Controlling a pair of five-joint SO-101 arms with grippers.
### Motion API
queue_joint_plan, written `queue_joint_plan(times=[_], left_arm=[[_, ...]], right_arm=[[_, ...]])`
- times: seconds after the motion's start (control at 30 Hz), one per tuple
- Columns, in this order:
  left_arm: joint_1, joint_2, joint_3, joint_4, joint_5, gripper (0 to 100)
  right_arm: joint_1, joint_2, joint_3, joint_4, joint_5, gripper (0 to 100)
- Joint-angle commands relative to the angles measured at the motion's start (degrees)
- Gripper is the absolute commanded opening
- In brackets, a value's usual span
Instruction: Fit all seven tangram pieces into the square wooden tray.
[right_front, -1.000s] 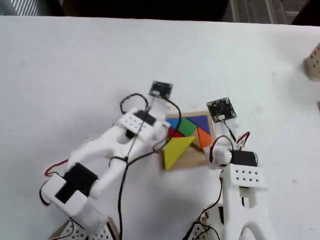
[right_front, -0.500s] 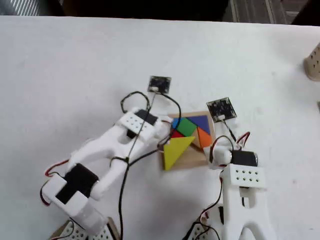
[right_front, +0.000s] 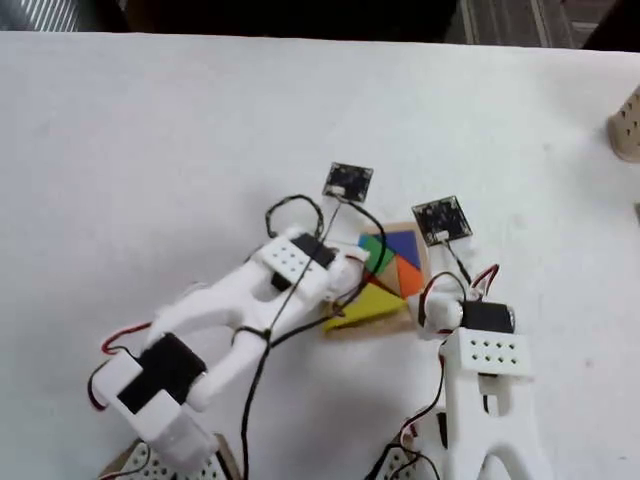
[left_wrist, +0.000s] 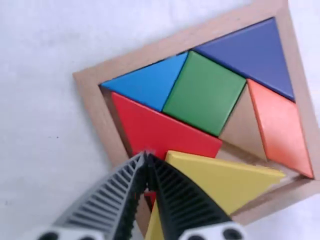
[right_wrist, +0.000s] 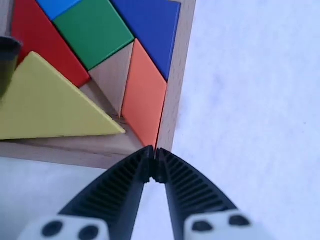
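The square wooden tray holds a light blue triangle, a green square, a dark blue triangle, an orange parallelogram and a red triangle. A small triangular piece of bare wood lies between green and orange. The big yellow triangle lies askew, partly on the tray floor and partly over the near rim. My left gripper is shut, its tips against the yellow triangle's corner by the red piece. My right gripper is shut, tips at the tray's corner rim beside the orange parallelogram.
Both arms crowd the tray near the table's front middle. The left arm slants in from the lower left, and the right arm stands to the tray's lower right. A perforated beige object sits at the far right edge.
My left arm has swung right toward the tray, and the yellow triangle has turned and slid further in over the tray. The right arm has stayed put.
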Motion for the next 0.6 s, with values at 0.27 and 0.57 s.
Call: queue_joint_plan(times=[0.27, 0.57], left_arm=[[5.8, -0.6, -2.1, -1.2, 0.5, 2], [1.0, -4.6, -1.6, 4.1, 0.1, 2]], right_arm=[[4.4, -1.6, -0.5, -2.7, -1.9, 1.8], [4.4, -1.5, -0.4, -2.8, -1.8, 1.8]])
